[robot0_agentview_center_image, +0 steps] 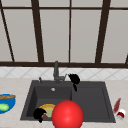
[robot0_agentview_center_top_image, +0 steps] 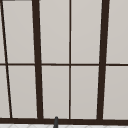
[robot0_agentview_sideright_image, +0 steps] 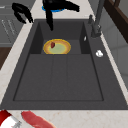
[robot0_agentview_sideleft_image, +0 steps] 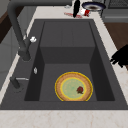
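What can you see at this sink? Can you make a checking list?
Surface: dark sink set in a pale counter.
Things: plate in the basin, a small red bit on it.
Clutter: red ball in front; blue bowl on the left; red bottle lying on the right.
Hands: left hand by the plate; right hand near the tap.
Cables: nothing seen.
Surroundings: window behind.

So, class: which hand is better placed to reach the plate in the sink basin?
Probably the left hand: it hovers at the basin's front edge beside the plate. The right hand hangs by the faucet.
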{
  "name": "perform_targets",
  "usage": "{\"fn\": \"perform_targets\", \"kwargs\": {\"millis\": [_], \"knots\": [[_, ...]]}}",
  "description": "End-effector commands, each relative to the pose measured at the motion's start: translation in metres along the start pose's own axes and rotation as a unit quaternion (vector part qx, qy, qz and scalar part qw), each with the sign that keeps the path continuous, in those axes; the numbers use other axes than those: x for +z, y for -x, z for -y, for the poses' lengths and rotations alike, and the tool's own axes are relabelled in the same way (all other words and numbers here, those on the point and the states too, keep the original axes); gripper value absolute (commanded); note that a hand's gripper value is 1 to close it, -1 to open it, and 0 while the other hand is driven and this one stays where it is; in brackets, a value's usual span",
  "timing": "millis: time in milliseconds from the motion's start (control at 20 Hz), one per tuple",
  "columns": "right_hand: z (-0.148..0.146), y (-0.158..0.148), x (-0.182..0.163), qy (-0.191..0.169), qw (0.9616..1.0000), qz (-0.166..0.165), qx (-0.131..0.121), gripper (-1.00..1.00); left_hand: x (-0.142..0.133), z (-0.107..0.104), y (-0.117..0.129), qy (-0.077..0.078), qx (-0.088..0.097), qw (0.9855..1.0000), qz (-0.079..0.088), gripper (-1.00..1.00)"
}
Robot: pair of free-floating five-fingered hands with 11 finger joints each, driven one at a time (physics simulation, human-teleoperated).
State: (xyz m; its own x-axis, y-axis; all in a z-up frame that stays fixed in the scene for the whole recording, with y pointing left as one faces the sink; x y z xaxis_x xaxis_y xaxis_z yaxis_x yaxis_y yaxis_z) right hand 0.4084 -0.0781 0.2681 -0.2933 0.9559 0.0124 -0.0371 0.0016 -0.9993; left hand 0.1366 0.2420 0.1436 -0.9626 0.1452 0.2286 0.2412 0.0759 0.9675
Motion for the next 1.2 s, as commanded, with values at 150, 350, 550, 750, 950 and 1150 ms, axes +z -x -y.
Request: {"fn": "perform_targets", "kwargs": {"millis": [150, 350, 550, 750, 950, 1150], "knots": [[0.002, -0.019, -0.038, -0.018, 0.9983, -0.002, 0.055, -1.0, 0.0, 0.0, 0.0, 0.0, 0.0, 1.0, 0.0, 0.0], [0.0, -0.03, -0.063, -0.046, 0.9978, -0.002, 0.047, -1.0, 0.0, 0.0, 0.0, 0.0, 0.0, 1.0, 0.0, 0.0], [0.003, -0.034, -0.09, -0.061, 0.9973, -0.002, 0.042, -1.0, 0.0, 0.0, 0.0, 0.0, 0.0, 1.0, 0.0, 0.0], [-0.011, -0.028, -0.117, -0.089, 0.9956, 0.004, 0.028, -1.0, 0.0, 0.0, 0.0, 0.0, 0.0, 1.0, 0.0, 0.0], [-0.021, -0.029, -0.14, -0.118, 0.9929, 0.004, 0.012, -1.0, 0.0, 0.0, 0.0, 0.0, 0.0, 1.0, 0.0, 0.0], [-0.031, -0.026, -0.161, -0.158, 0.9874, 0.002, -0.001, -1.0, 0.0, 0.0, 0.0, 0.0, 0.0, 1.0, 0.0, 0.0]]}}
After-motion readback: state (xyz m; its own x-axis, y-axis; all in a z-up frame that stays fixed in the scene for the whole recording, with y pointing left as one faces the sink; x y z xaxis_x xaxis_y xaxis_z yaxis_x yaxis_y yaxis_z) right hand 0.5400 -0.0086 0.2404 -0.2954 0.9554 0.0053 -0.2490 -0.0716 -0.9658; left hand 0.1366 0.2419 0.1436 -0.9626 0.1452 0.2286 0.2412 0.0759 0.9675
